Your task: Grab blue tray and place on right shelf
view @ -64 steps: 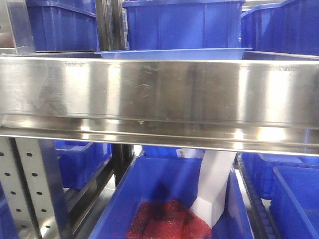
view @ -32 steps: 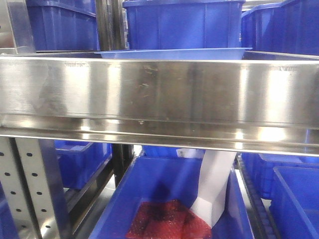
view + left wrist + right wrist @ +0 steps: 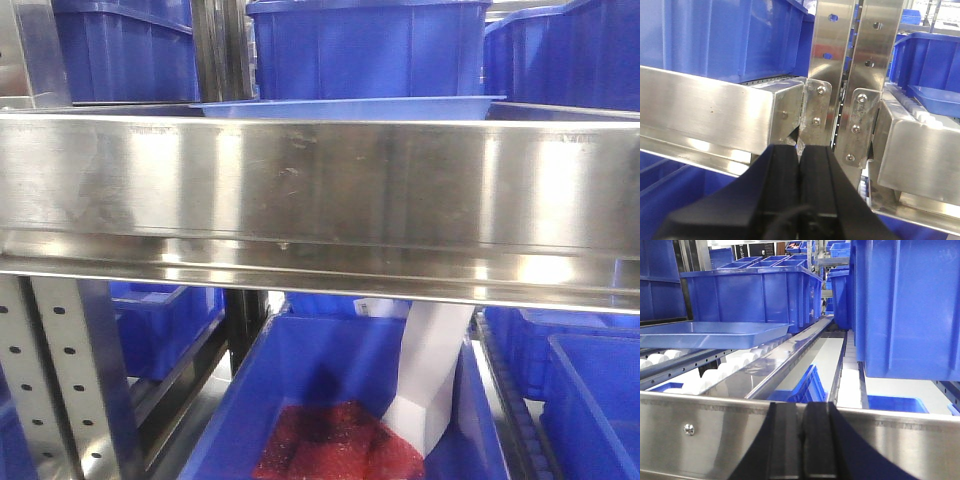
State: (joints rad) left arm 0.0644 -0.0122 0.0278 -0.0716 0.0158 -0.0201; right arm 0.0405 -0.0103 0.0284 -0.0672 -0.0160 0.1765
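**On the steel rack: tray sitting, both grippers empty**

On the right shelf (image 3: 320, 190), the blue tray (image 3: 710, 333) is lying flat on white rollers (image 3: 715, 375), in front of a deep blue bin (image 3: 752, 295). The left gripper (image 3: 800, 165) is hovering before the perforated uprights (image 3: 857, 75), jaws pressed together on nothing. The right gripper (image 3: 801, 435) is likewise closed and empty, pointing over the front rail (image 3: 900, 445), well apart from the tray.
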